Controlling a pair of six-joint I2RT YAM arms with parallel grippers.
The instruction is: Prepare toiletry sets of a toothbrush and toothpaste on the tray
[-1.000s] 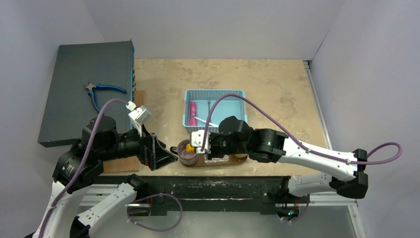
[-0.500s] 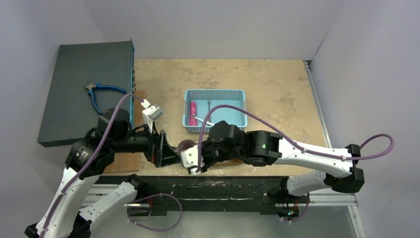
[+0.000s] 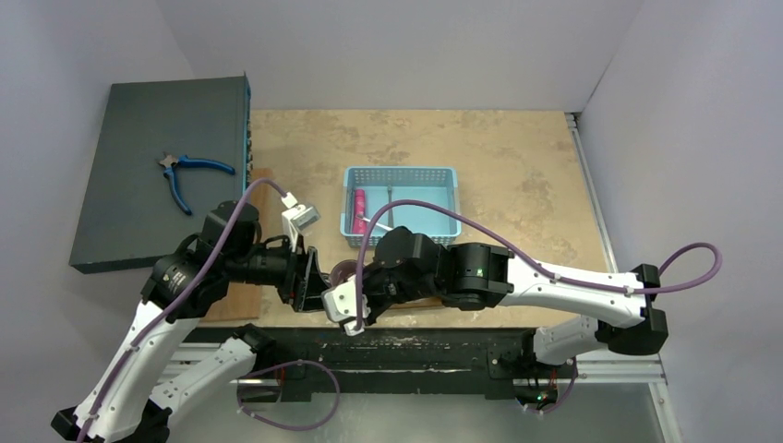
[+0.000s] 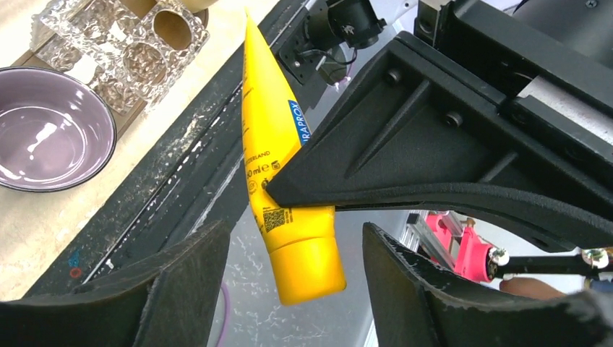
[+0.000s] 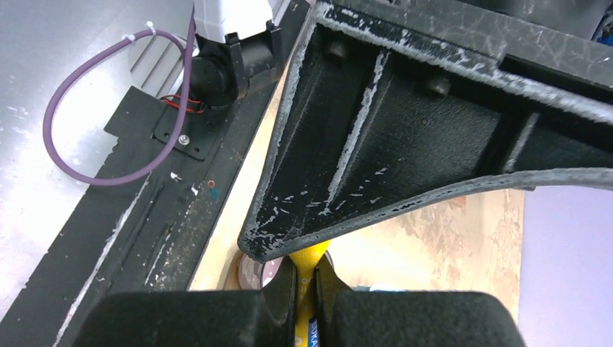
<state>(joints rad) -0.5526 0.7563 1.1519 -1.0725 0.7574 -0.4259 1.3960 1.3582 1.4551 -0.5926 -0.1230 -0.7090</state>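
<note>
Toothpaste point(image 4: 275, 116) held up between 2 claws

The yellow tube is pinched tight by the right claw point(image 5: 305, 271), just on the near side of the purple bowl point(image 4: 50, 130). The left claw point(image 4: 295, 231) is spread wide and nothing is gripped by it. The fat cap end is set between its 2 fingers point(image 4: 181, 289), with gaps on both sides; the thin end is pointed away from it. A squeeze on the cap is likely needed next.
</note>
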